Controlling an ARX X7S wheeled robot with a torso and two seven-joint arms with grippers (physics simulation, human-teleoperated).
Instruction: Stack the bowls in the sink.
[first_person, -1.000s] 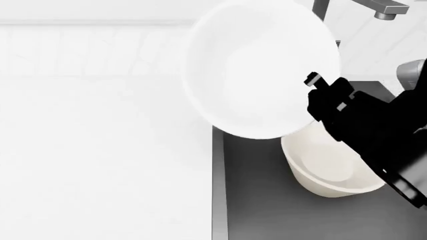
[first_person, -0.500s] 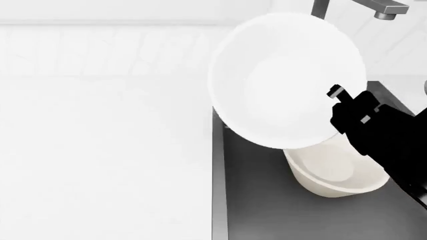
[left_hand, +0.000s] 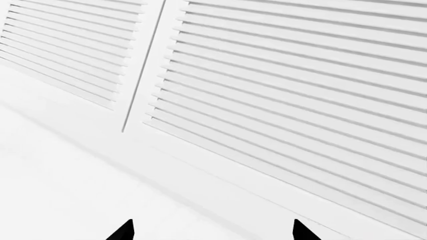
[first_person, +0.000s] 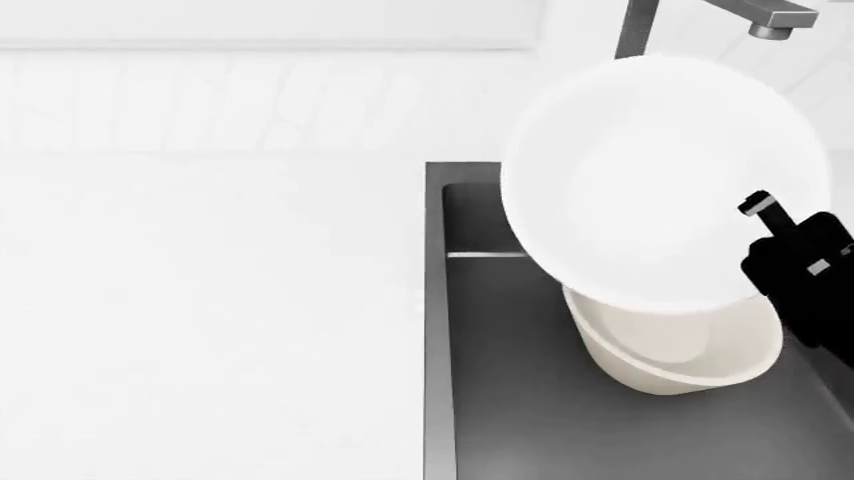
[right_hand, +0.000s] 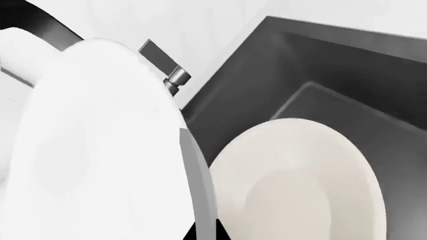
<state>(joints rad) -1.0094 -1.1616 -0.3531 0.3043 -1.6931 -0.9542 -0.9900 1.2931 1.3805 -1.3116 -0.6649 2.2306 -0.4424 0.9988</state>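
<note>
My right gripper (first_person: 766, 214) is shut on the rim of the pure white bowl (first_person: 661, 180), which hangs tilted in the air over the back of the dark grey sink (first_person: 497, 405). The cream bowl (first_person: 683, 348) stands upright on the sink floor, just below and partly hidden by the white one. In the right wrist view the white bowl (right_hand: 87, 150) has its grey-looking rim pinched in my right gripper (right_hand: 205, 232), with the cream bowl (right_hand: 300, 185) beside it. My left gripper (left_hand: 212, 234) is open with nothing between its fingertips, away from the sink.
The steel faucet (first_person: 641, 25) rises at the sink's back edge, its spout (first_person: 781, 20) close above the held bowl. A white counter (first_person: 200, 300) lies left of the sink. The left wrist view faces white louvred panels (left_hand: 287, 75).
My right gripper has carried the white bowl to the right, from over the counter's edge to over the sink, above the cream bowl. The cream bowl has stayed put.
</note>
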